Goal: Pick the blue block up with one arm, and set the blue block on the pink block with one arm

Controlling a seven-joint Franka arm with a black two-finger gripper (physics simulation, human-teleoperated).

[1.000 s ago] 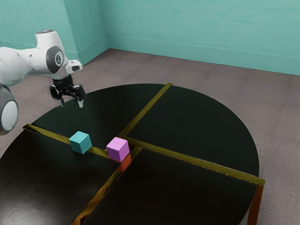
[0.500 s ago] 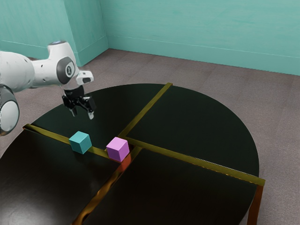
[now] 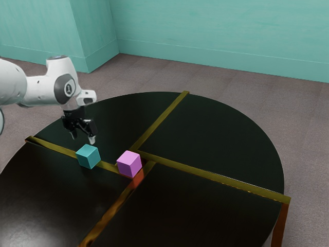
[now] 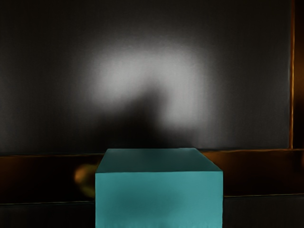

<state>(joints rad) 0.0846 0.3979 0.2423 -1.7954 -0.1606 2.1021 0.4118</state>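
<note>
Exterior view: my gripper [image 3: 83, 136] hangs just above the blue block [image 3: 88, 156], fingers spread wide and empty; the pink block [image 3: 129, 163] sits near. Wrist view adds the gold strip [image 4: 256, 173] crossing behind the blue block [image 4: 159, 194].

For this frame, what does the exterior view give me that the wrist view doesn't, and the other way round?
Exterior view: the open gripper hanging just above the blue block, and the pink block standing apart from it, toward the exterior view's right. Wrist view: a close look at the blue block's top and near face, with a dark shadow on the table beyond it. Both: blue block, black table, gold strip.
</note>
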